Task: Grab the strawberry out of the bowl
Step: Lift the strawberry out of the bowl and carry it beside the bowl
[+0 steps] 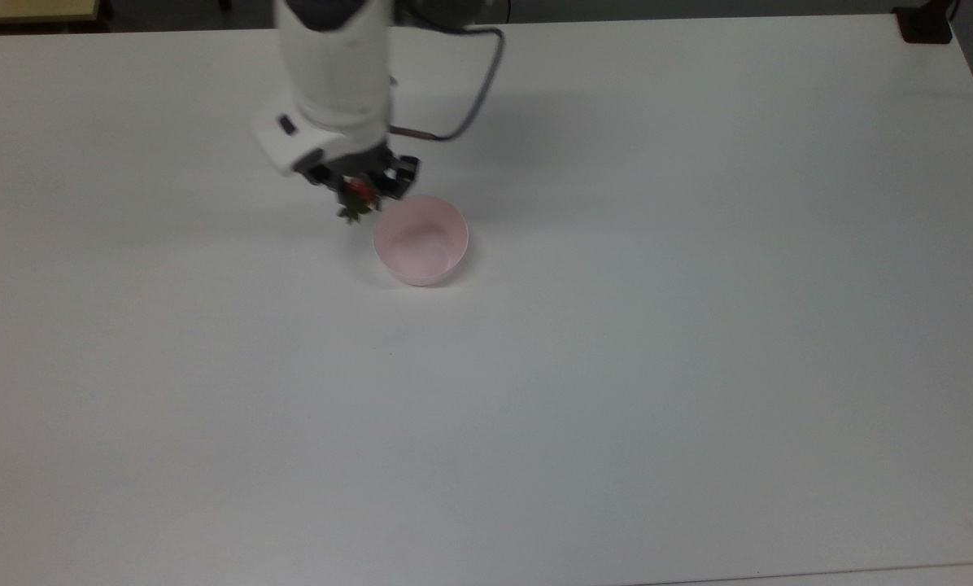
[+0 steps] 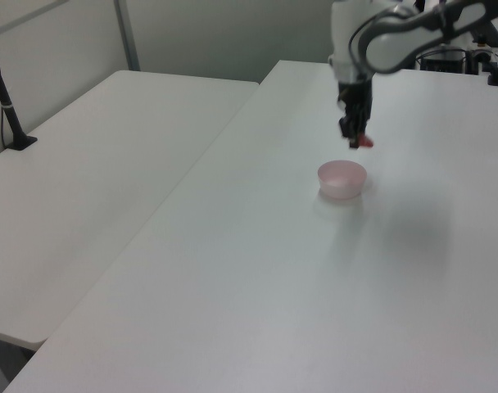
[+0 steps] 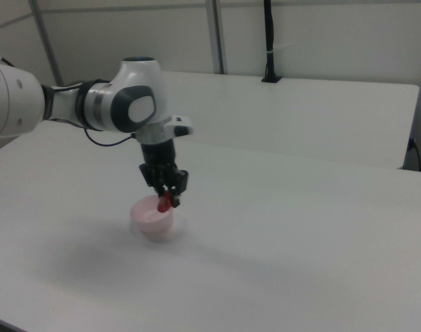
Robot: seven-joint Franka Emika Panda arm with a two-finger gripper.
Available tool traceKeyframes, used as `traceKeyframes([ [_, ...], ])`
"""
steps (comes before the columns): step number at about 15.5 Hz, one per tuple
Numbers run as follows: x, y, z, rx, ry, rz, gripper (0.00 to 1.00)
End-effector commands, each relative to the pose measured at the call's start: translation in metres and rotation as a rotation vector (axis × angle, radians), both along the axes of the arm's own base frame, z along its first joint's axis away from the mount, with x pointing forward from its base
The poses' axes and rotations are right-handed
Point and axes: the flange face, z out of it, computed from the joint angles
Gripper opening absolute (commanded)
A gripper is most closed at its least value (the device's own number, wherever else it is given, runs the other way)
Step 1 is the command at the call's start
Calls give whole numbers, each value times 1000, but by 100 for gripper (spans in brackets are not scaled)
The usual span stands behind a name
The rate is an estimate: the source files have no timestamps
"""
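While the arm points straight down, its gripper [image 1: 362,192] pinches the strawberry [image 1: 357,199] above the bowl [image 1: 421,241].

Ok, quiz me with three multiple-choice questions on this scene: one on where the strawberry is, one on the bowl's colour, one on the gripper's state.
1. Where is the strawberry?
A. lying in the bowl
B. held in the air
C. on the table

2. What colour is the bowl?
A. pale pink
B. blue
C. green

3. What is the gripper doing?
A. open
B. shut on nothing
C. shut on the strawberry

Answers: 1 B, it hangs above the bowl's rim in the left view. 2 A, its walls look pale pink. 3 C, red shows between the fingers.
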Motion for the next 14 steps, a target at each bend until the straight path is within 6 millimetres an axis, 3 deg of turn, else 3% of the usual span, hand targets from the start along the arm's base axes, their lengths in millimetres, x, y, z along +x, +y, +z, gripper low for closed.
traceKeyframes([
  [1,-9,-75,-4,31,31,107,27],
  [4,-3,-111,-34,34,46,126,27],
  [6,2,-118,-57,28,38,122,28],
  [9,3,-123,-63,31,37,102,35],
  [10,3,-123,-64,32,39,102,57],
  [11,2,-123,-64,35,41,97,97],
  [13,2,-120,-53,23,27,36,100],
  [14,5,-118,-38,12,3,1,100],
])
